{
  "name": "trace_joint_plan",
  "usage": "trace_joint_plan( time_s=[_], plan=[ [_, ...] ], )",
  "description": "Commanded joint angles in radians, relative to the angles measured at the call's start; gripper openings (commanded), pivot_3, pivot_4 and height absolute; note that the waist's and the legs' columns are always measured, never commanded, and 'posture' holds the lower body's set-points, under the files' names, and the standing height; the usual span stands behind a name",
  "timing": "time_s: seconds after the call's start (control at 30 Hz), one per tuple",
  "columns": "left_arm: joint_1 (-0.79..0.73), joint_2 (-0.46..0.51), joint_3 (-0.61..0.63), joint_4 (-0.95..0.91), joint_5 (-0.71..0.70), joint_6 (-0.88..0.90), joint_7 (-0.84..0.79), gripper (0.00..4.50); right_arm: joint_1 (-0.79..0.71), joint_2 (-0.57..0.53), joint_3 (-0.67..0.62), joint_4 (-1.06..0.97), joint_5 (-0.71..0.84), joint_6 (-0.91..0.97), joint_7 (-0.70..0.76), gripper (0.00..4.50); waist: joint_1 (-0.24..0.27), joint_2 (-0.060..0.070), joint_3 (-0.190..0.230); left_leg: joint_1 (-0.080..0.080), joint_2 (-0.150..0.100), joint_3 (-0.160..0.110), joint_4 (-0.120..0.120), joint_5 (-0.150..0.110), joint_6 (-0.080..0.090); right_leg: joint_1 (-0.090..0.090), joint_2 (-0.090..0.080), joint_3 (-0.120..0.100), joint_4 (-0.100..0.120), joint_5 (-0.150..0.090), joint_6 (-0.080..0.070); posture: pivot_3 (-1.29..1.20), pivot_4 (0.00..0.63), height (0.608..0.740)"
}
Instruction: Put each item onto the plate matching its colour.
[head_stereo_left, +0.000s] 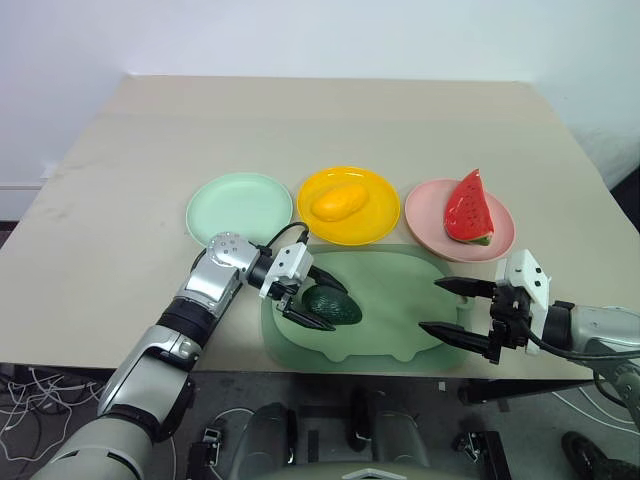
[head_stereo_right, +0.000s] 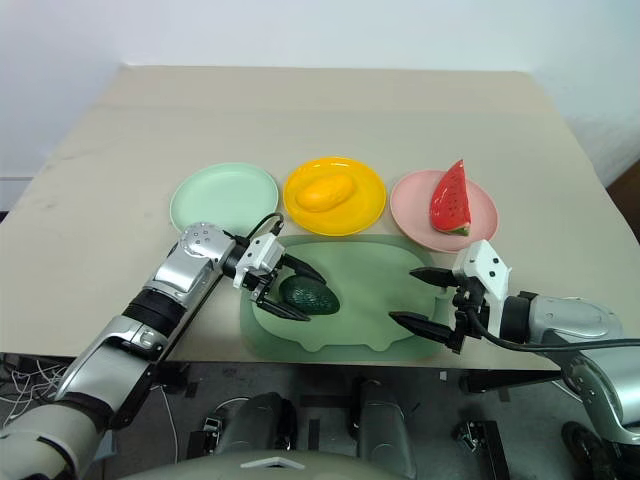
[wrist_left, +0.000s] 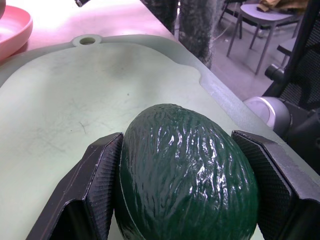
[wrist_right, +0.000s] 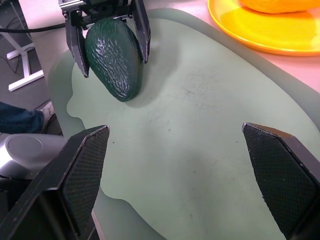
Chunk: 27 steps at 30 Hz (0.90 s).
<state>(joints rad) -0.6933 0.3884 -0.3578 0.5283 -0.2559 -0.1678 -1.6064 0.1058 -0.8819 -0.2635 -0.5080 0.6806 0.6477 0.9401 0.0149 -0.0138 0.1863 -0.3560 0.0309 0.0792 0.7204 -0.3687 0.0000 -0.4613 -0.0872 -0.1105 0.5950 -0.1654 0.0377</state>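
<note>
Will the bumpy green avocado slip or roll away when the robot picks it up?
Probably not much. The avocado has a rough, bumpy skin, and the left gripper has textured fingers on both sides of it, so it should hold. It looks glossy and hard, so it won't squash. Its rounded egg shape could roll on the flat cutting board if dropped.

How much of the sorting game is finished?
Two are done: the mango lies on the yellow plate, the watermelon wedge on the pink plate. The left end effector is closing around the avocado on the cutting board. The mint green plate waits empty.
</note>
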Motion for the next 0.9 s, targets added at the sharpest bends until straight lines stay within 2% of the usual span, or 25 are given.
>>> trace_joint_plan(
  time_s=[0.03, 0.2, 0.43, 0.63, 0.9],
  plan=[
    [0.0, -0.003, 0.035, -0.01, 0.0, -0.016, 0.013, 3.14, -0.016, -0.001, -0.014, -0.015, 0.006, -0.017, 0.005, 4.5, 0.0, 0.0, 0.0, 0.0, 0.0, 0.0, 0.0, 0.0, 0.0, 0.0, 0.0, 0.0, 0.0, 0.0, 0.0, 0.0, 0.15, 0.733],
    [-0.058, 0.007, 0.122, -0.018, -0.047, 0.043, 0.057, 3.14, -0.023, -0.001, -0.009, -0.008, 0.006, -0.016, 0.011, 4.5, 0.001, 0.0, 0.0, 0.0, 0.0, 0.0, 0.0, 0.0, 0.0, 0.0, 0.0, 0.0, 0.0, 0.0, 0.0, 0.0, 0.15, 0.733],
    [-0.145, 0.09, 0.316, 0.003, -0.13, 0.197, 0.175, 3.14, -0.046, -0.006, -0.003, 0.026, -0.002, -0.025, 0.034, 4.5, -0.002, 0.0, 0.0, 0.0, 0.0, 0.0, 0.0, 0.0, 0.0, 0.0, 0.0, 0.0, 0.0, 0.0, 0.0, 0.0, 0.15, 0.733],
    [-0.201, 0.16, 0.434, 0.206, -0.089, 0.111, 0.323, 3.14, -0.071, -0.006, 0.003, 0.055, -0.011, -0.029, 0.046, 4.5, -0.001, 0.0, 0.0, 0.0, 0.0, 0.0, 0.0, 0.0, 0.0, 0.0, 0.0, 0.0, 0.0, 0.0, 0.0, 0.0, 0.15, 0.733],
    [-0.191, 0.209, 0.468, 0.463, 0.012, -0.028, 0.521, 3.14, -0.093, -0.004, 0.017, 0.064, -0.014, -0.031, 0.051, 4.5, 0.001, 0.0, 0.0, 0.0, 0.0, 0.002, 0.0, 0.0, 0.0, 0.001, 0.0, -0.001, 0.0, 0.0, 0.0, 0.0, 0.15, 0.733]
  ],
)
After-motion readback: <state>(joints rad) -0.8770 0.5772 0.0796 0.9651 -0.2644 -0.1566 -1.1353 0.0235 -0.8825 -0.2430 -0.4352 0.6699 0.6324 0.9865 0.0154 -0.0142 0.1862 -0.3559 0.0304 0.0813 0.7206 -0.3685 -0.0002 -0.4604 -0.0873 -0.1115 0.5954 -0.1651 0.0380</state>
